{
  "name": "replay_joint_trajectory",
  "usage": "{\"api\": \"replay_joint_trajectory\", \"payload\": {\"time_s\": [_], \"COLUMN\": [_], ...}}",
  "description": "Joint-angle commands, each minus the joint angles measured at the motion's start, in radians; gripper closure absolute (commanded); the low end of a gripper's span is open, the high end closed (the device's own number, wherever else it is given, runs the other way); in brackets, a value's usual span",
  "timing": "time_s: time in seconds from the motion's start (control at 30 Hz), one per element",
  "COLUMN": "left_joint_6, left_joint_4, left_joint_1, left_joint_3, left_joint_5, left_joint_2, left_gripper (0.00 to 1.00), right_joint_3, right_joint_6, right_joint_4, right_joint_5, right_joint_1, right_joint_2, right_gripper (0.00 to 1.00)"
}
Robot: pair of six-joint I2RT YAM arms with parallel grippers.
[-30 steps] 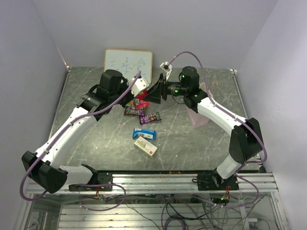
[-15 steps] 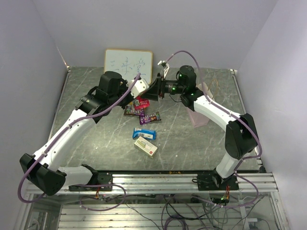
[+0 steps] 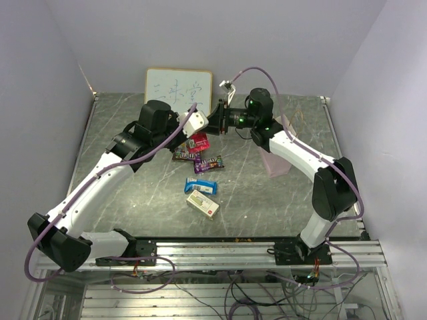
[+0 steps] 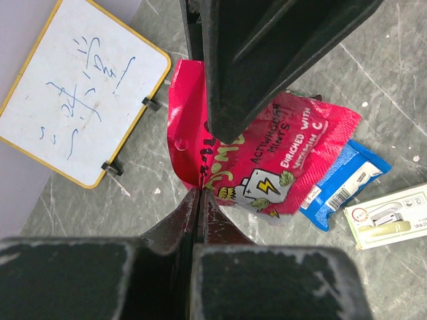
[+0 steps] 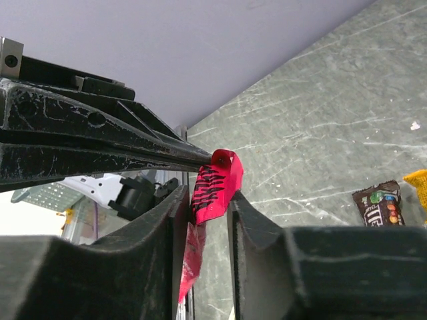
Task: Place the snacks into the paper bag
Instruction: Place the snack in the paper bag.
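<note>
My left gripper (image 3: 202, 133) is shut on the lower edge of a red snack packet (image 4: 267, 160) and holds it above the table; its jaws (image 4: 199, 193) are pressed together on the foil. My right gripper (image 3: 213, 127) meets it from the right. In the right wrist view its two fingers stand close on either side of the packet's curled top edge (image 5: 215, 183), with a narrow gap left. The pale pink paper bag (image 3: 275, 160) stands at the right, partly behind the right arm. A brown packet (image 3: 185, 155), a purple packet (image 3: 208, 162) and a blue-white bar (image 3: 200, 187) lie on the table.
A white writing board (image 3: 179, 88) leans at the back wall. A white and red box (image 3: 203, 205) lies nearest the front. The two wrists are almost touching over the middle back of the table. An orange wrapper (image 5: 419, 183) shows at the right wrist view's edge.
My right gripper has moved left and up to the packet held by my left gripper, and its jaws have narrowed around the packet's edge. The left arm has barely moved.
</note>
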Motion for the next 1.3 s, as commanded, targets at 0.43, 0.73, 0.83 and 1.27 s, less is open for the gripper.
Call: {"api": "replay_joint_trajectory", "payload": {"time_s": [0.43,0.73,0.83,1.27], "left_joint_6": [-0.025,-0.109,-0.139,-0.225], "left_joint_4": [0.028,0.039,0.04,0.002], "left_joint_1": [-0.008,0.062,0.097,0.207], "left_joint_3": [-0.017,-0.028,-0.031,-0.039], "left_joint_5": [-0.004,0.041,0.063,0.122], "left_joint_2": [-0.033,-0.1,-0.122,-0.132], "left_gripper": [0.76,0.35,0.28,0.19], "right_joint_3": [0.016,-0.017,-0.034,-0.035], "right_joint_6": [-0.146,-0.345,-0.412,-0.698], "right_joint_4": [-0.149,-0.268,-0.315,-0.604], "right_joint_5": [0.1,0.15,0.188,0.557], "right_joint_1": [-0.029,-0.12,-0.16,-0.326], "right_joint_2": [-0.044,-0.176,-0.247,-0.565], "right_gripper": [1.0,1.0,1.0,1.0]}}
